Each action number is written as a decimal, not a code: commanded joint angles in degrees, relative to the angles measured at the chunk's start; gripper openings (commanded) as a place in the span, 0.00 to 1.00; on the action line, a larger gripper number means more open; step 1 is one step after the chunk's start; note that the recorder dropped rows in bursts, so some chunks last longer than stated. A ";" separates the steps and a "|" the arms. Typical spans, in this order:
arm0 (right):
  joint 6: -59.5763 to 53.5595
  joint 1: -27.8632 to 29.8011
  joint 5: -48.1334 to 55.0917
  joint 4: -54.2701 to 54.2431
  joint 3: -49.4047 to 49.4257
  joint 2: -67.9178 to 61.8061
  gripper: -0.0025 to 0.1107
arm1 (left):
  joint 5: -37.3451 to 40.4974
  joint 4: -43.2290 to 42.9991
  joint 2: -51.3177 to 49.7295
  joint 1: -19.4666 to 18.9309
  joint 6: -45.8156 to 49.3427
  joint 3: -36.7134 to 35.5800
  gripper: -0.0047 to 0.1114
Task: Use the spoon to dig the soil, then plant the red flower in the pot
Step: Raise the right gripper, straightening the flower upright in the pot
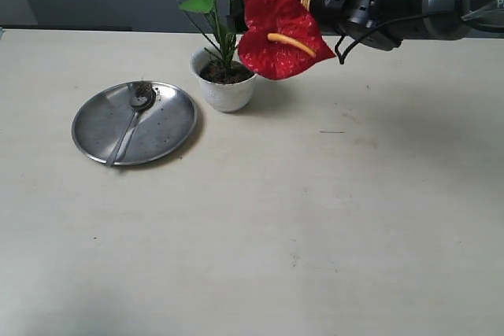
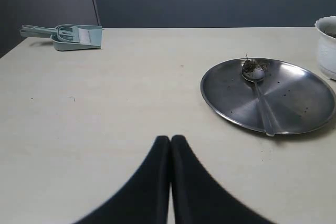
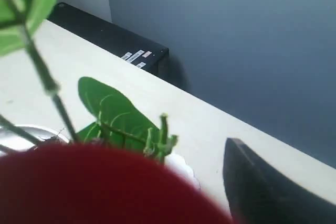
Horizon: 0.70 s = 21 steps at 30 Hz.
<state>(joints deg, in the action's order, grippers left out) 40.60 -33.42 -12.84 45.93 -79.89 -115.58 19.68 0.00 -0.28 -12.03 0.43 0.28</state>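
- Red and glossy, the heart-shaped artificial flower (image 1: 279, 37) with its yellow-orange spike stands in the small white pot with a scalloped rim (image 1: 226, 94). Its thin green stems rise out of the dark brown crumbly soil (image 1: 224, 74) in the pot, and a second red bloom shows above the first.
- The pot stands on the pale tabletop (image 1: 315, 218), just beside the right edge of the round flat steel plate (image 1: 169, 127).
- The slim shiny silver metal spoon (image 1: 130, 127) lies on the plate. Its bowl is toward the far rim and holds a small clump of soil, and its handle reaches the near rim.
- The black right gripper (image 1: 236, 20), on the dark arm coming in from the right, is at bloom height and mostly hidden behind the flower. The right wrist view shows only one dark finger (image 3: 262, 187), next to blurred red and green leaves. Whether the jaws are apart or closed on a stem cannot be told.
- The black left gripper (image 2: 170, 138) has its two fingers pressed together with nothing between them. It hangs low over bare table, well apart from the plate.
- A pale green dustpan with a brush (image 2: 73, 36) lies far off on the table.
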 commanded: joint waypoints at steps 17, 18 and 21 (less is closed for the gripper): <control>2.20 -0.37 0.28 0.56 -3.80 -2.62 0.02 | -0.53 0.00 0.28 0.29 -0.03 -0.28 0.04; 3.08 -0.37 0.42 0.56 -3.80 -2.74 0.02 | -0.53 0.00 0.28 0.29 -0.03 -0.28 0.04; 3.08 -0.37 0.97 0.56 -3.80 -2.95 0.02 | -0.53 0.00 0.28 0.29 -0.03 -0.28 0.04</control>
<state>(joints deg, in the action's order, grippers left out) 43.31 -33.84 -12.89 45.97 -83.51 -117.81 19.68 0.00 -0.28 -12.03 0.43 0.28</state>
